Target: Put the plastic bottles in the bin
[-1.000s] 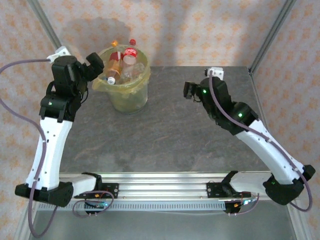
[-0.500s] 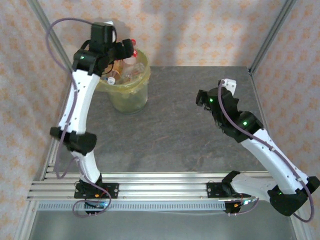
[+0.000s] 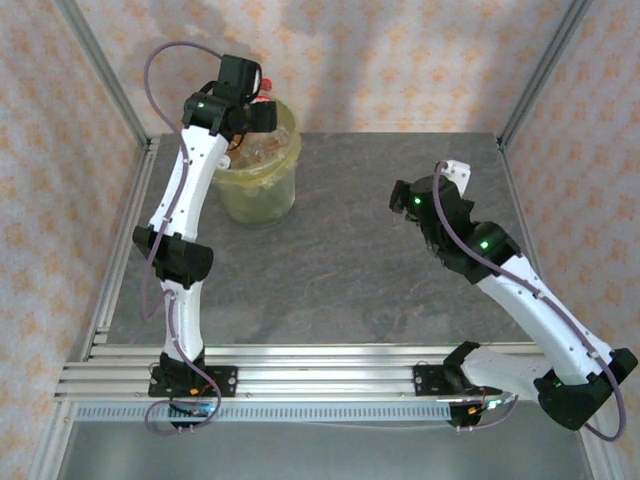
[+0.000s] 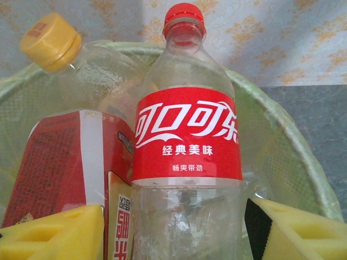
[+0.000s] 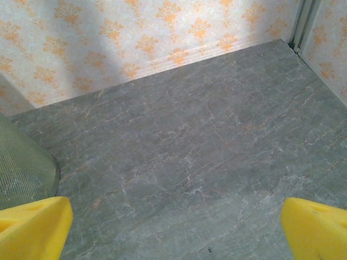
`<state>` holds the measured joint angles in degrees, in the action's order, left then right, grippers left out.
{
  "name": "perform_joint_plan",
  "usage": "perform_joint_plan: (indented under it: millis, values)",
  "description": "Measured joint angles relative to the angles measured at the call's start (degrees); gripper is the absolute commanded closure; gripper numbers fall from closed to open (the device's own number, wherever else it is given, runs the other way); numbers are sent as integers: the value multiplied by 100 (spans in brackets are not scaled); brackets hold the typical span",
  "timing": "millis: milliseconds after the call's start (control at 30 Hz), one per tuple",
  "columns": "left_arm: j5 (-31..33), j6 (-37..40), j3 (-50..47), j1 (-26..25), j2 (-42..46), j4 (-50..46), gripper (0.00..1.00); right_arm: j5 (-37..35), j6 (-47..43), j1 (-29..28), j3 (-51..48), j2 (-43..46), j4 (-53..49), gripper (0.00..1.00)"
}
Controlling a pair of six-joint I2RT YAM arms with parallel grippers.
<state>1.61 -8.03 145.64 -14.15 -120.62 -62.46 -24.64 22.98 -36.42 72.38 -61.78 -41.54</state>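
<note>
The bin (image 3: pixel 262 190), lined with a yellow-green bag, stands at the table's far left and holds several plastic bottles. My left gripper (image 3: pixel 254 108) hangs over its rim (image 4: pixel 303 162). A clear bottle with a red cola label and red cap (image 4: pixel 187 135) stands upright between the yellow fingertips (image 4: pixel 54 233). The right pad sits close against it; on the left a gap remains. Beside it lean a yellow-capped clear bottle (image 4: pixel 92 59) and a red-labelled one (image 4: pixel 65 157). My right gripper (image 3: pixel 400 195) hovers open over bare table (image 5: pixel 176 227).
Grey stone tabletop (image 3: pixel 350 270) stretches between the arms. Patterned walls and metal frame posts (image 3: pixel 535 70) close the back and sides. The bin's side (image 5: pixel 21 162) shows at the left edge of the right wrist view.
The left arm swung across and down from left of the bin to over its rim, and its jaws narrowed round the cola bottle. The right arm drew back slightly to the right.
</note>
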Motion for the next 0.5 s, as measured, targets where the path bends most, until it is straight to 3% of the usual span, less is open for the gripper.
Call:
perform_joint_plan:
  millis: [267, 500]
  values:
    - [164, 223, 57, -50, -79, -15, 30, 0, 42, 0, 0, -4, 4, 1]
    - [162, 494, 57, -111, -83, -61, 24, 4, 42, 0, -2, -59, 72, 1]
